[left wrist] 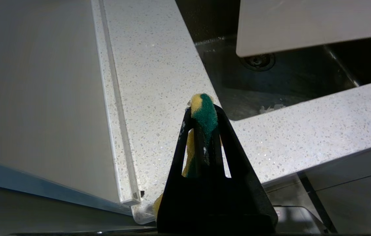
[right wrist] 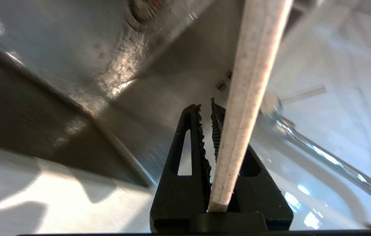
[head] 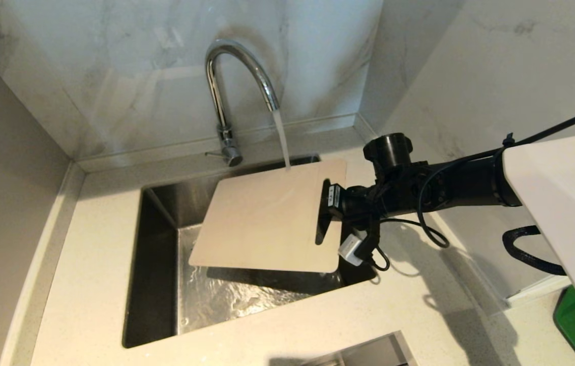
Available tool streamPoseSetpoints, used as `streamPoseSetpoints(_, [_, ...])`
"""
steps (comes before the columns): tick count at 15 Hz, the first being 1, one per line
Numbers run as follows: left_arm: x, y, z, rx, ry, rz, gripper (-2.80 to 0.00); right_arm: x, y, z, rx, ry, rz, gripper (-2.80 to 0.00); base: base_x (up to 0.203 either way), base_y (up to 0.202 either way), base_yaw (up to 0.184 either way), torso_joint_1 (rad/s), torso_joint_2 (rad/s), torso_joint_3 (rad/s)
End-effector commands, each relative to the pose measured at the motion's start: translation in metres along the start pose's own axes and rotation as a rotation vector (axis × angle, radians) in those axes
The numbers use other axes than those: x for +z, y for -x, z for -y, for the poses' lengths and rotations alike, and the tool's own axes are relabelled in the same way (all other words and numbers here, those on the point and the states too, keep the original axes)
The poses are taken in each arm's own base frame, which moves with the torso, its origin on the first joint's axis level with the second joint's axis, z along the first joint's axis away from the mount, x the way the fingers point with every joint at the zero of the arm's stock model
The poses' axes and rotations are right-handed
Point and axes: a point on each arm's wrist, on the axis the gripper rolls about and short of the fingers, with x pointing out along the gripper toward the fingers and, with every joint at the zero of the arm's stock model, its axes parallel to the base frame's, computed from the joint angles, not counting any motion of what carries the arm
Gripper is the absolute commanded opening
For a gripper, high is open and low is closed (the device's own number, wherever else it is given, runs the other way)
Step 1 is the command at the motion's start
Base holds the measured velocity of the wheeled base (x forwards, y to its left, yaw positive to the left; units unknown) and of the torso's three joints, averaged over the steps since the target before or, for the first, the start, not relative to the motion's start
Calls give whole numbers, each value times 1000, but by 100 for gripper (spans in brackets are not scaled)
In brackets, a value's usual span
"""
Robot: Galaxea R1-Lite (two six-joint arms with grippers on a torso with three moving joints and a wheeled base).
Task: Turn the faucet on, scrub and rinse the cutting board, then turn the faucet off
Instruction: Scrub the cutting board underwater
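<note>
Right gripper (head: 324,213) pinches the cutting board (head: 267,223) at its handle end, holding it tilted over the sink (head: 155,284) so the faucet (head: 239,66) stream rinses it. Left gripper (left wrist: 201,131), parked beside the sink, clamps the sponge (left wrist: 205,114) ready for scrubbing.

Scene brightly lit from above; sharp arm shadows are cast on the counter (head: 409,305). Glare is noted on the chrome faucet (head: 239,76) and wet sink (head: 226,297) floor. Right wrist view is motion-blurred in the background

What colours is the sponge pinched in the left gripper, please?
The small sponge is green and yellow, seen best in the left wrist view.
</note>
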Motion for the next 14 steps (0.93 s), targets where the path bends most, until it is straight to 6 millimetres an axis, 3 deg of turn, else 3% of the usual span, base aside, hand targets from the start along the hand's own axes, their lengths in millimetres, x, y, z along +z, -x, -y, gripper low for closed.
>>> streamPoseSetpoints(1, [0,0,0,0,0,0,-280,-10,-5,2,-20,25,-22,-280,0,0,0,0,0,0])
streamPoseSetpoints(8, [0,0,0,0,-1,0,-280,-29,-16,-6,-32,27,-67,-280,0,0,0,0,0,0])
streamPoseSetpoints(14, [0,0,0,0,-1,0,-280,-28,-25,-13,-31,18,-55,-280,0,0,0,0,0,0])
